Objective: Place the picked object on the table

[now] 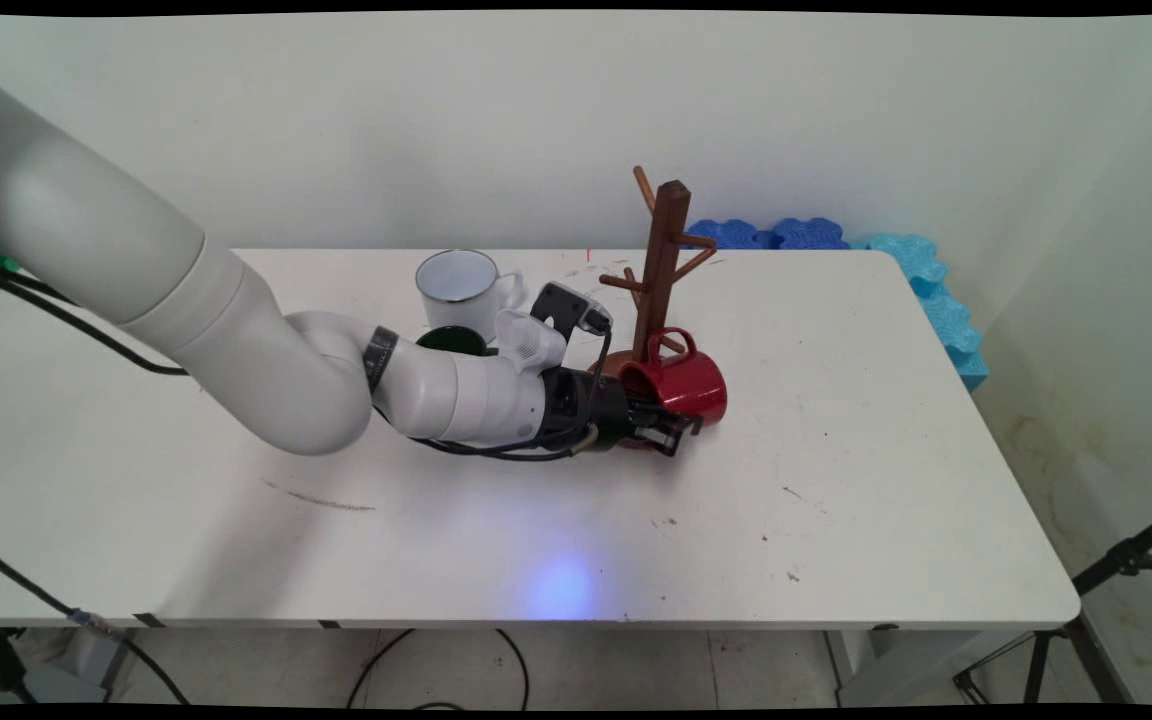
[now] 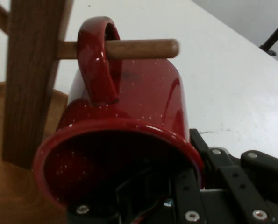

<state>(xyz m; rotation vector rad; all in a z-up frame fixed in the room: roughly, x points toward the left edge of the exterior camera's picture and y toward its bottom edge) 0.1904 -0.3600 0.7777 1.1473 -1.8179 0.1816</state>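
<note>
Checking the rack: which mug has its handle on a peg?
The red mug, threaded on a low peg of the wooden mug tree; the white mug stands on the table.

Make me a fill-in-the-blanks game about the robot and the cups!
1. The gripper pinches the rim of the ____ mug.
2. That mug's handle is looped over a wooden ____ of the mug tree.
3. The mug standing upright behind the arm is ____.
4. The foam pieces past the table's far corner are ____.

Missing words: red; peg; white; blue
</note>
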